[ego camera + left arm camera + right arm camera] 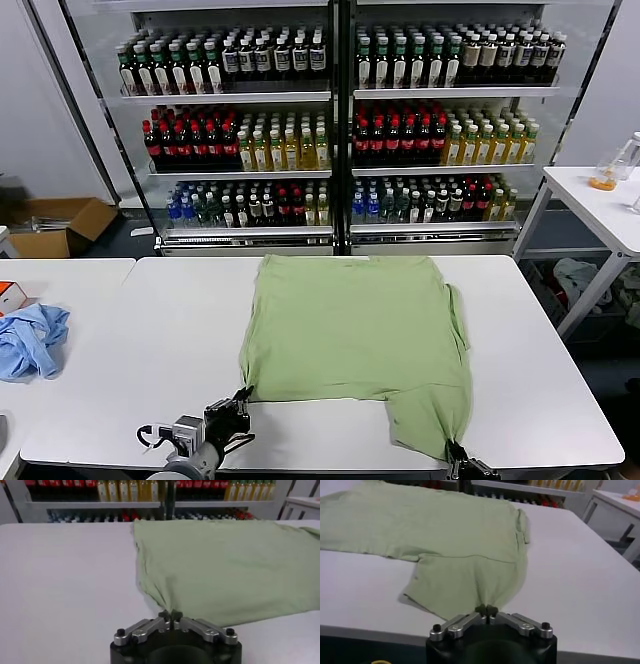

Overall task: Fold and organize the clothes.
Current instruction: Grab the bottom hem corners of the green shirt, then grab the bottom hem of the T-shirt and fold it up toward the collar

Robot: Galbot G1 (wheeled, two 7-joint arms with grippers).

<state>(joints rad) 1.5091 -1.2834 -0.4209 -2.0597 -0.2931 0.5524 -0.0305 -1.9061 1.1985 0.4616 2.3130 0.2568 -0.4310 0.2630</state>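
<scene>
A white table (pixel 150 330) carries the pale green shirt (pixel 355 330); a blue cloth (pixel 32 338) lies on the adjoining one.

No legible text anywhere. Bottle labels on the shelves (pixel 330 95) across upper frame too small to read. Cardboard box (pixel 55 225) at left edge and green shirt (pixel 355 335) at centre show no readable print.

Bright even overhead light, soft faint shadows, wrist views slightly blurred
</scene>
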